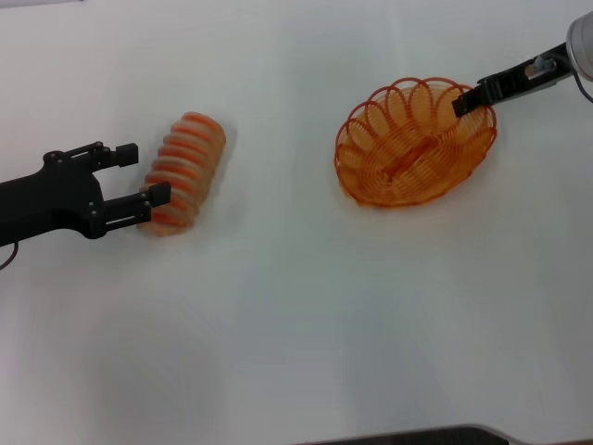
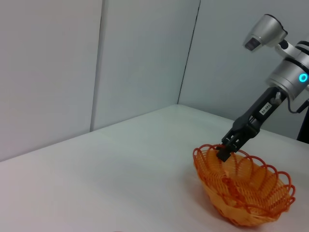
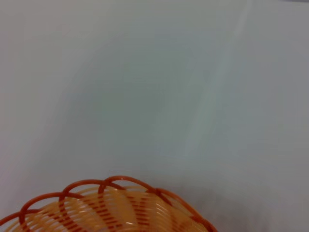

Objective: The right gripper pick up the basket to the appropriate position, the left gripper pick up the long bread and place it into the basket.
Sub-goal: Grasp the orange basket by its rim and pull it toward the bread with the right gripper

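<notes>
The long bread (image 1: 188, 169), a tan-orange ridged loaf, lies on the white table (image 1: 278, 306) at the left. My left gripper (image 1: 143, 173) is open right at the loaf's left side, with one finger (image 1: 156, 195) above its edge. The orange wire basket (image 1: 414, 141) sits at the right and also shows in the left wrist view (image 2: 244, 191) and the right wrist view (image 3: 111, 205). My right gripper (image 1: 463, 100) is part open at the basket's far-right rim, which the left wrist view (image 2: 225, 152) shows too. The basket is empty.
A wide stretch of bare white table lies between the bread and the basket. Grey walls (image 2: 96, 63) stand behind the table in the left wrist view. A dark edge (image 1: 445, 436) runs along the table's near side.
</notes>
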{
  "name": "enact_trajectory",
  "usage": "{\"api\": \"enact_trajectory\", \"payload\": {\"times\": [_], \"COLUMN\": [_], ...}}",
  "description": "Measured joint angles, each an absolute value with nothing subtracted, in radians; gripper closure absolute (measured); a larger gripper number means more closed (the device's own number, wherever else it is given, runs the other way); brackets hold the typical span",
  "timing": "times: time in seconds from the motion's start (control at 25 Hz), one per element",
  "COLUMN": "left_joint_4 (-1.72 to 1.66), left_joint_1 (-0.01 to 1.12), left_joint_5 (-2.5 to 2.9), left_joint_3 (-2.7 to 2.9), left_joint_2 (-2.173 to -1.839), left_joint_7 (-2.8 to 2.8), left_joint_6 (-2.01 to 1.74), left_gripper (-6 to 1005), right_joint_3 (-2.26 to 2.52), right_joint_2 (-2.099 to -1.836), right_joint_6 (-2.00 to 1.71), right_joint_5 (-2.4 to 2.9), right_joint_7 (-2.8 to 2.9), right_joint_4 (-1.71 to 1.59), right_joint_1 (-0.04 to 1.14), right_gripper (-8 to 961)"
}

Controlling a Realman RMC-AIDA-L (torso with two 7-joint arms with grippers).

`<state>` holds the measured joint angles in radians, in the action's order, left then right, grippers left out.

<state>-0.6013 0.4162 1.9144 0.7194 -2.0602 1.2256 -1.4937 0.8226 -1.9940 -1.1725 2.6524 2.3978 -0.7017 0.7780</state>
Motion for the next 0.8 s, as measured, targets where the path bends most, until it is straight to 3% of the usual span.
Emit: {"api": "enact_trajectory", "payload": {"times": [0.2, 0.8], "left_joint_4": [-0.601, -0.603], "left_joint_1": [0.418, 0.419], "left_joint_5": [1.914, 1.914], "left_joint_3": [0.719, 0.716], "left_joint_2": [-2.060, -2.062], "left_joint_7": [1.226, 1.226], "left_joint_6": [-1.492, -1.488], "left_gripper": [250, 250], "right_joint_3": [0.825, 0.906], "right_joint_2": [-1.999, -2.005], "right_joint_6": [-1.172, -1.144], "right_joint_5": [2.649, 2.653], "right_joint_7": [2.381, 2.369], "right_joint_4": [-0.698, -0.687], "right_joint_1": [0.785, 0.785], "right_gripper": [495, 592]}}
